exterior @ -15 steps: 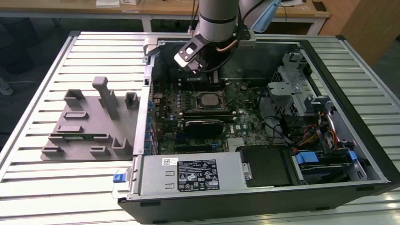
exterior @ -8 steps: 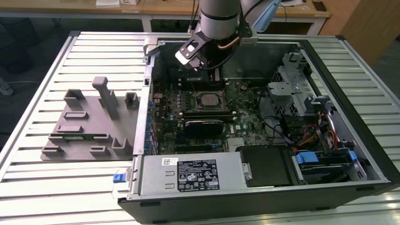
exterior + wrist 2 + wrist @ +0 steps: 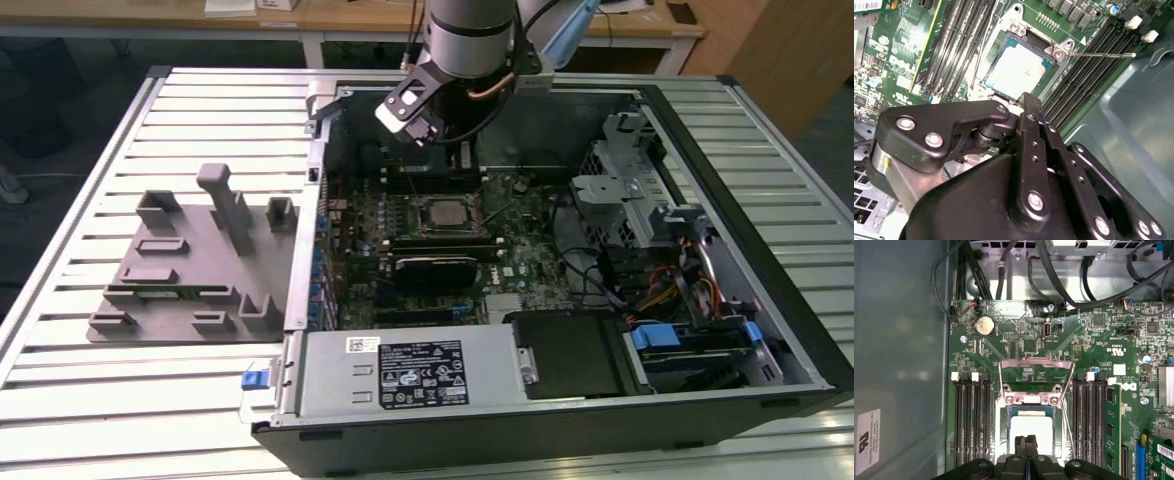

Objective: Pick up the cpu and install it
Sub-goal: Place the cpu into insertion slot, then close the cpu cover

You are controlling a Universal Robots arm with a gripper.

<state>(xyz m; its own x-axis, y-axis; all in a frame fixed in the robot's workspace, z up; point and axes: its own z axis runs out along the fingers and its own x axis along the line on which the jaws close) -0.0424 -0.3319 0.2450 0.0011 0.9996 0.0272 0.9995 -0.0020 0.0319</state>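
The cpu (image 3: 1016,70), a flat square chip with a pale silver top, lies inside the metal socket frame (image 3: 1056,50) on the green motherboard (image 3: 1019,345). In the first wrist view the cpu (image 3: 1029,426) sits just beyond my fingertips. My gripper (image 3: 1026,97) hovers over the chip's near edge, its black fingers (image 3: 1021,447) pressed together with nothing between them. In the exterior view the cpu (image 3: 438,213) is in the middle of the open case, and my gripper (image 3: 447,150) hangs a little behind it.
A thin socket lever (image 3: 1099,55) sticks out sideways. Memory slots (image 3: 971,415) flank the socket, and cables (image 3: 1064,285) run along the case wall. The exterior view shows a grey fixture (image 3: 194,260) on the slatted table, a power supply (image 3: 400,370) and a drive cage (image 3: 627,190).
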